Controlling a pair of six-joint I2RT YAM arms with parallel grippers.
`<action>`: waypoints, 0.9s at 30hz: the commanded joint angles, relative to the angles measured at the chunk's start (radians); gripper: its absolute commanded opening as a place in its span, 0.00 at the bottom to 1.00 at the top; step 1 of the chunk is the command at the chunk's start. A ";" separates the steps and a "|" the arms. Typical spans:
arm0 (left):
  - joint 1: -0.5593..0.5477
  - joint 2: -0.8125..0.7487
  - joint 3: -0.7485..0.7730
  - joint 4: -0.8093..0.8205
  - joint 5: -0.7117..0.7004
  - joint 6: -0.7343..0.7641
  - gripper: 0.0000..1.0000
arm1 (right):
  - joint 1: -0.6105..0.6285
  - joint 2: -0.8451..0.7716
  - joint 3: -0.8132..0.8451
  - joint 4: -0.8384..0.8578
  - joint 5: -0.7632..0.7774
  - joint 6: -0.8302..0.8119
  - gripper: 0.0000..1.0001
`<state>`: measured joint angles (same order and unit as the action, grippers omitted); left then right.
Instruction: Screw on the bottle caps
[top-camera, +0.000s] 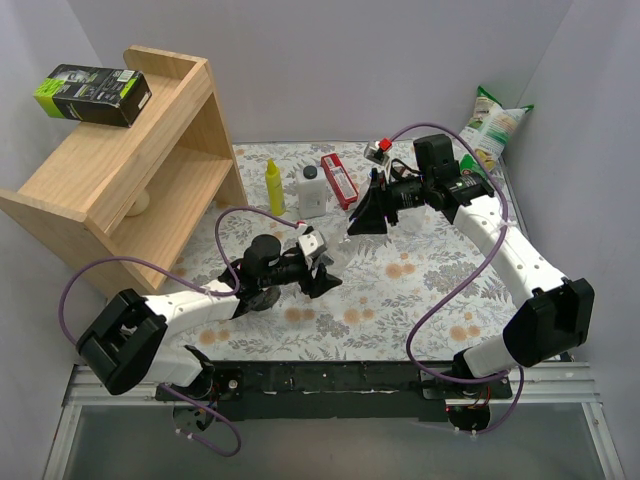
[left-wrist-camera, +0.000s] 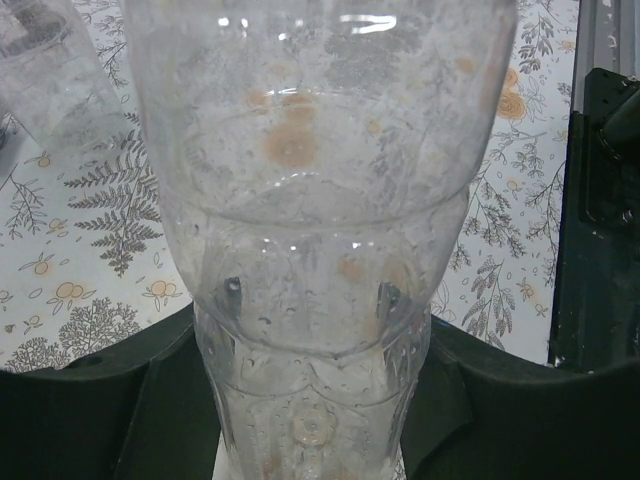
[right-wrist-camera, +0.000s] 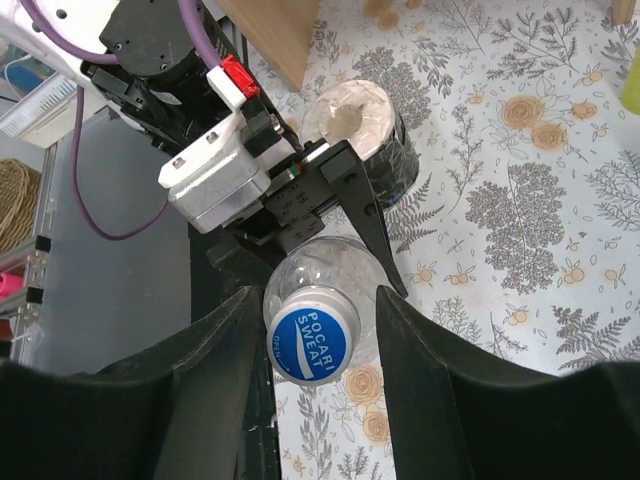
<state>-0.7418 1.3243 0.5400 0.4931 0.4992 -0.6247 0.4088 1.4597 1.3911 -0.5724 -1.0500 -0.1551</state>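
My left gripper (top-camera: 322, 272) (left-wrist-camera: 312, 400) is shut on the lower body of a clear bottle (left-wrist-camera: 310, 200) and holds it upright over the floral table. A blue bottle cap (right-wrist-camera: 312, 345) marked POCARI SWEAT sits on that bottle's neck (right-wrist-camera: 335, 270). My right gripper (top-camera: 362, 225) (right-wrist-camera: 318, 300) hangs over it, open, with a finger on each side of the cap; the left finger is very close to it. A second clear bottle (right-wrist-camera: 360, 135) (left-wrist-camera: 50, 70) stands uncapped just beyond. No loose caps show.
A wooden shelf (top-camera: 130, 170) with a black and green box (top-camera: 92, 93) fills the back left. A slim yellow bottle (top-camera: 274, 187), a white black-capped bottle (top-camera: 312, 190) and a red box (top-camera: 340, 180) stand at the back. A snack bag (top-camera: 495, 125) leans at the back right.
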 joint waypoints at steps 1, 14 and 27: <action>-0.004 0.004 0.038 0.013 0.013 0.000 0.00 | 0.001 -0.016 -0.006 0.069 -0.011 0.049 0.55; -0.027 0.053 0.098 0.082 -0.090 -0.162 0.00 | 0.005 -0.015 -0.027 0.042 0.159 0.048 0.07; -0.025 -0.013 0.022 -0.198 -0.229 0.060 0.98 | 0.004 0.054 0.222 -0.273 0.270 -0.377 0.03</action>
<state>-0.7677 1.3636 0.5739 0.4240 0.3428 -0.6285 0.4091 1.4883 1.4990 -0.7250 -0.8593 -0.3492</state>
